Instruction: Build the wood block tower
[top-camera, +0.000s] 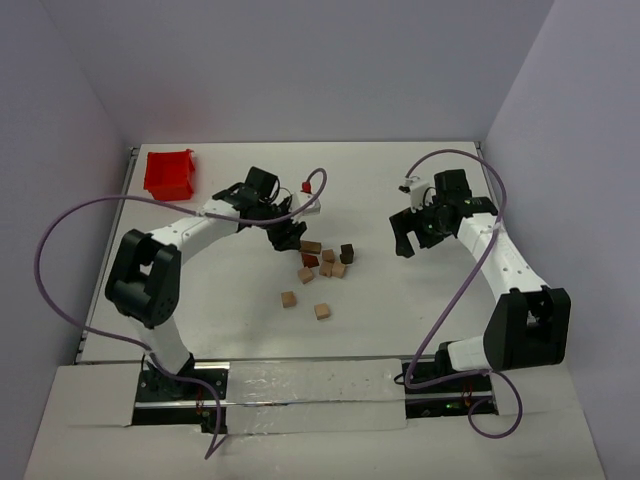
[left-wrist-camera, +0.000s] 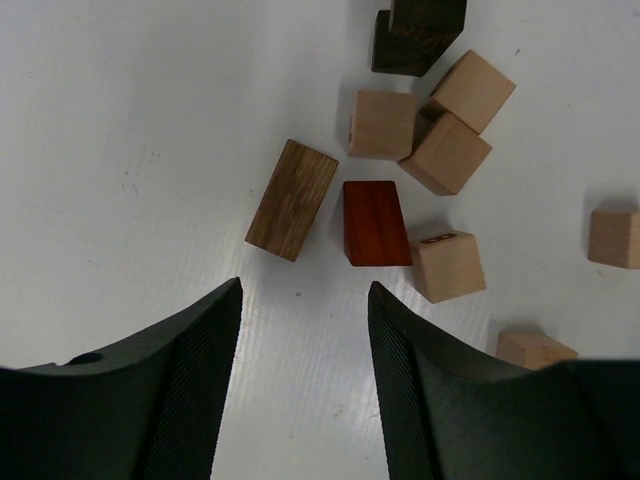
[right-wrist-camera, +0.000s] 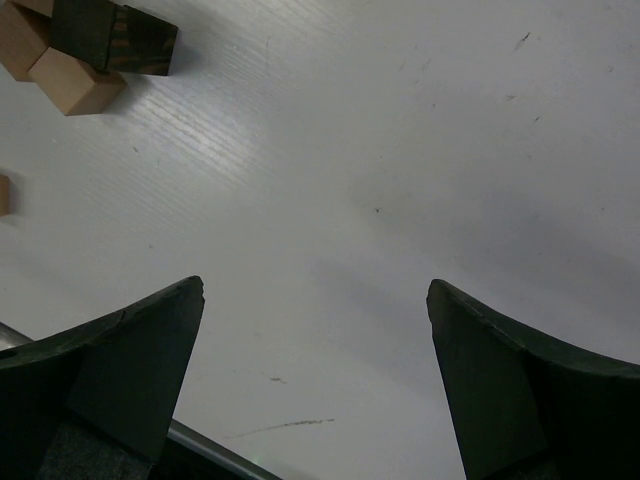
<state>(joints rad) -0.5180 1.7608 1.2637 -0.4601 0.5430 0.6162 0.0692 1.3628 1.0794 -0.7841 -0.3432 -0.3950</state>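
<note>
Two dark wood blocks are stacked, one on the other; the other wood blocks (top-camera: 325, 258) lie loose and flat on the white table (top-camera: 230, 300). In the left wrist view a brown oblong block (left-wrist-camera: 292, 200) and a reddish-brown wedge (left-wrist-camera: 376, 222) lie just beyond my fingertips, with tan cubes (left-wrist-camera: 447, 265) and dark blocks (left-wrist-camera: 415, 35) further right. My left gripper (left-wrist-camera: 305, 288) hovers at the cluster's left edge (top-camera: 290, 238), jaws apart, with only bare table between them. My right gripper (right-wrist-camera: 315, 286) hangs wide open to the right of the cluster (top-camera: 405, 240), over bare table.
A red plastic bin (top-camera: 170, 173) stands at the back left. Two tan cubes (top-camera: 288, 298) (top-camera: 322, 311) lie apart nearer the arm bases. The two dark blocks (right-wrist-camera: 115, 38) and a tan cube (right-wrist-camera: 75, 82) show at the right wrist view's top left. Purple cables loop over both arms.
</note>
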